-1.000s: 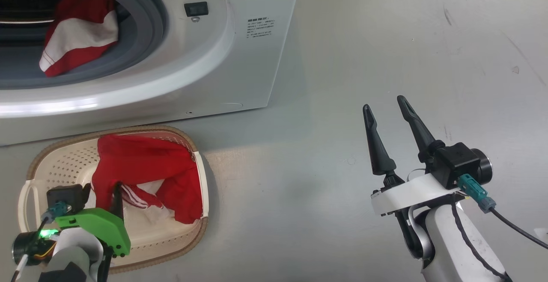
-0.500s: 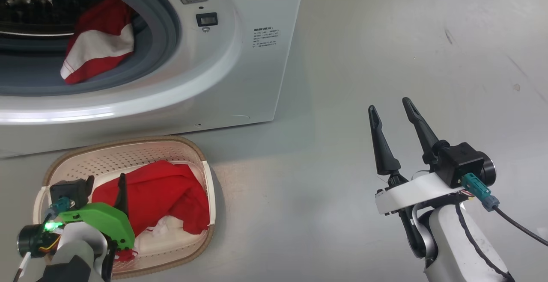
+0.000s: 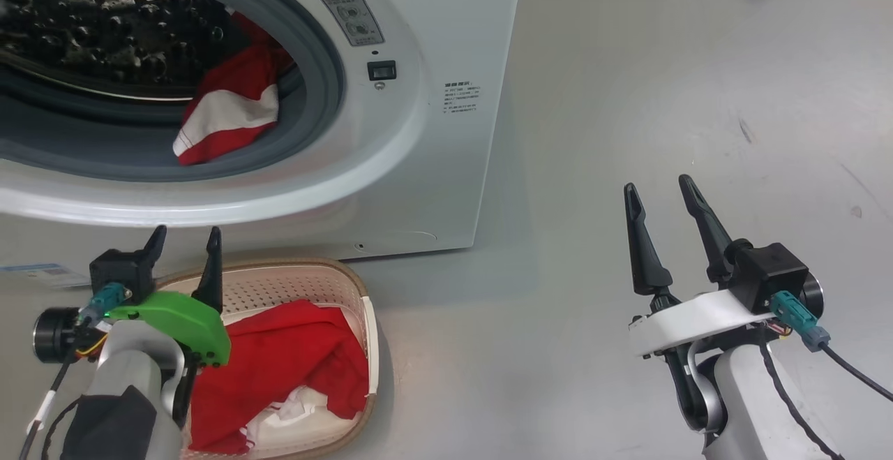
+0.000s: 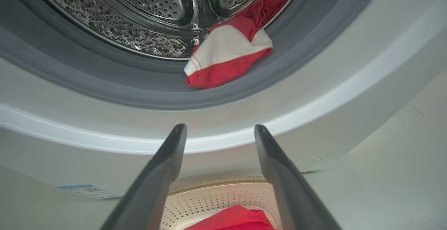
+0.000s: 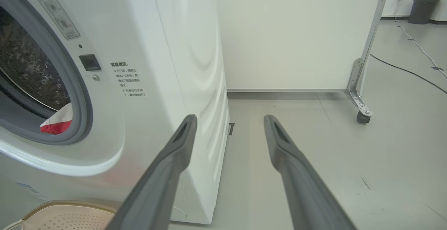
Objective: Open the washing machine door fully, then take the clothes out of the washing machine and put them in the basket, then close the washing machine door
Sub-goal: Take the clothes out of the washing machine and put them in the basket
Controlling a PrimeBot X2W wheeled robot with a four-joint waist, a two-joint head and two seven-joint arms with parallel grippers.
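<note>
Left gripper [image 3: 185, 233] is held open and empty over the back edge of the basket [image 3: 293, 292]. Its fingers are aimed up at the mouth of the washing machine [image 3: 446, 167], which is judged a line-up for the next reach. The basket is set on the floor [image 3: 593, 97] tight against the washer front, under the opening, so the drop is short. Part of the clothes [image 3: 293, 355] is already in it, red fabric over some white cloth. One red-and-white piece [image 4: 227, 59] is left draped over the grey seal [image 3: 321, 97] at the lower right of the opening, trailing back into the drum [image 3: 104, 20]. Right gripper [image 3: 658, 184] is also spread and empty, held over bare floor well apart from the washer, judged parked clear. The near end of the basket is hidden behind the left arm. The left side of the drum is cut off. How much fabric runs deeper in cannot be told, and no print can be read. How far the door is swung cannot be told either; the opening stands unobstructed.
</note>
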